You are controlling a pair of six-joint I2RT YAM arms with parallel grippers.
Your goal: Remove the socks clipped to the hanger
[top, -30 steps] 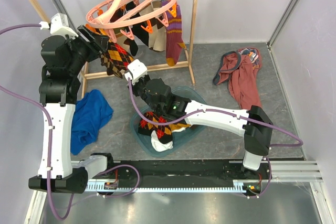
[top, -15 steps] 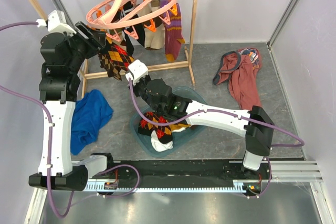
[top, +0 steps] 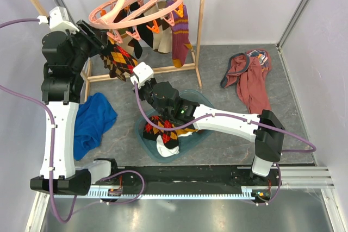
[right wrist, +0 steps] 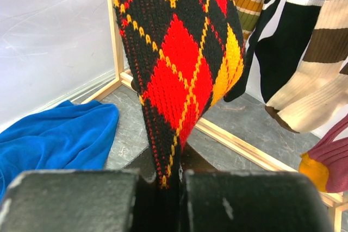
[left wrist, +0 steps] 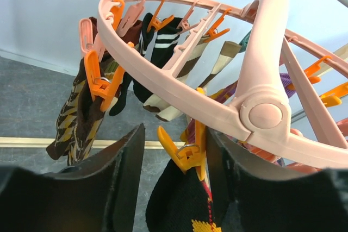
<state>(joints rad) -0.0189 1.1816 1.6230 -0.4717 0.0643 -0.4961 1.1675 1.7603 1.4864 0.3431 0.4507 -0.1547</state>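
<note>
Blue cloth (right wrist: 54,139) crumpled on grey table (top: 217,150), left of right gripper (right wrist: 163,180) jaws. Wooden rack frame (top: 202,25) behind them. Teal basin (top: 140,134) below. Maroon garment (top: 251,82) well right.

Robot lab cell: white panel walls (top: 244,9), aluminium frame posts (top: 302,8), arms (top: 58,129) bolted to rail (top: 190,174).

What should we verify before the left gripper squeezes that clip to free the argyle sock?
1. Right gripper shut on the argyle sock, at its lower end: ok.
2. Left gripper open around the orange clip: ok.
3. Clip let go of the sock: not ok, it bites the sock's top.
4. Teal basin in place to receive it: ok.
5. Left fingers clear of the pink hanger ring: cannot tell.
</note>
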